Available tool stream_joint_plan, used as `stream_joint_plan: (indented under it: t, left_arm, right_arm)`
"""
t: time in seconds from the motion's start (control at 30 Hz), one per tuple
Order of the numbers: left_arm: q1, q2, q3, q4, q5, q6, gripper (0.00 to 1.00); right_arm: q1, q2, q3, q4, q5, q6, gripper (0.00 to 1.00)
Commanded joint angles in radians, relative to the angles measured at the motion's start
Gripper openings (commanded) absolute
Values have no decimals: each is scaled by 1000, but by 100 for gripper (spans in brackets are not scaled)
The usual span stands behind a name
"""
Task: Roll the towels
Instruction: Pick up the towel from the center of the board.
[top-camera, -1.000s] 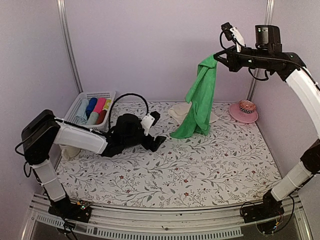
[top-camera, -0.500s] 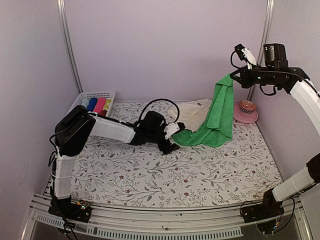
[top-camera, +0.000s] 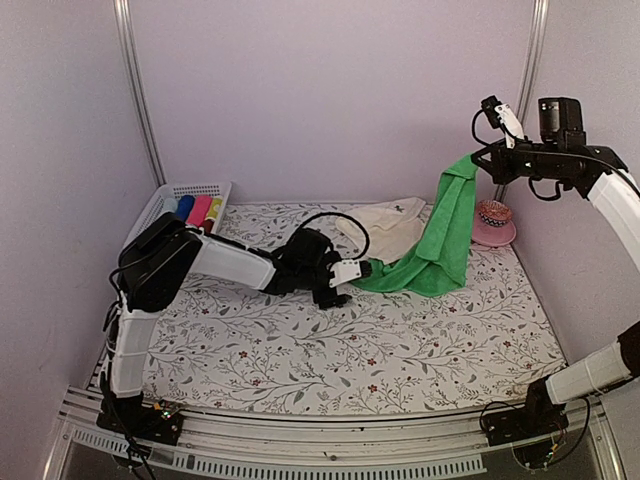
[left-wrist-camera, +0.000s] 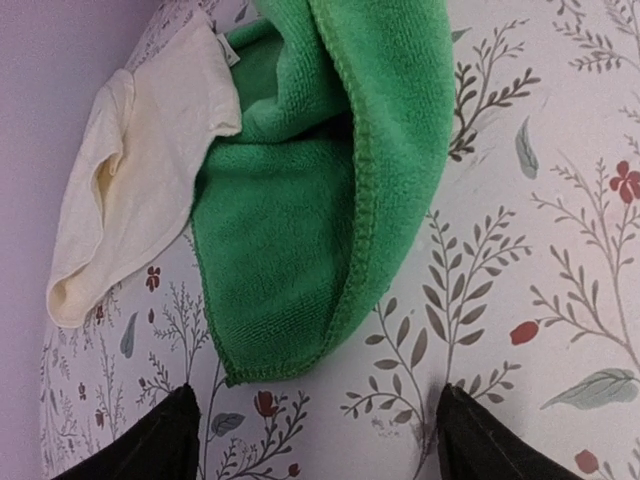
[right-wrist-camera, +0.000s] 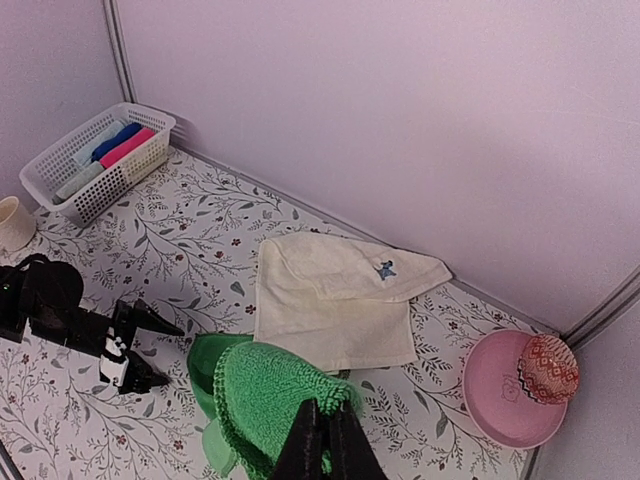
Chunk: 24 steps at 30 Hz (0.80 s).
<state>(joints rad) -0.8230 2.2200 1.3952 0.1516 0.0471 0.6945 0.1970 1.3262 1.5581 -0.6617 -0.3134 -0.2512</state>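
Note:
The bright green towel (top-camera: 450, 230) hangs by its top corner from my right gripper (top-camera: 480, 162), which is shut on it high at the back right. Its lower end trails on the table. In the right wrist view the shut fingers (right-wrist-camera: 325, 430) pinch the green towel (right-wrist-camera: 265, 400). The cream towel (top-camera: 385, 225) lies flat behind it, showing a small blue mark (right-wrist-camera: 383, 268). My left gripper (top-camera: 352, 278) sits low on the table, open. In its wrist view the left gripper (left-wrist-camera: 320, 440) stands just short of the green towel's bottom corner (left-wrist-camera: 240, 370), with the cream towel (left-wrist-camera: 140, 170) at the upper left.
A white basket (top-camera: 160, 205) with blue, pink, red and yellow rolls stands at the back left. A pink dish (top-camera: 490, 235) holding a patterned round object (top-camera: 493, 212) sits at the back right, close to the hanging towel. A cream cup (right-wrist-camera: 12, 222) stands near the basket.
My right gripper has carried the green towel rightward and lower, so more of it lies on the table. My left arm has reached across to the towel's bottom corner.

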Motion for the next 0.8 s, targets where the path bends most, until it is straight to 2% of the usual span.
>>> stream_joint_plan:
  t: [0.0,0.2,0.37,0.47,0.63,0.7,0.77]
  left_arm:
    - [5,76,71,-23,-53,132,79]
    - [8,146,142,-70,-99,202,66]
    - [9,153,146,-83,-94,229,46]
    - [9,170,158,-109,-81,251,43]
    - [8,192,186,-153,-53,261,32]
    - [7,196,195,-169,-40,260,22]
    - [9,194,199,-178,-29,257,6]
  right_arm:
    - [-2,-23,-15,40,-3,-2,2]
    - [-3,-35,-32,49,10,-9,2]
    - [-4,-41,-39,54,23,-19,2]
    - [-4,-39,-43,56,25,-21,2]
    - [-4,-38,-46,57,26,-22,2]
    - [-4,-37,-45,58,27,-22,2]
    - [-3,-36,-45,59,27,-22,2]
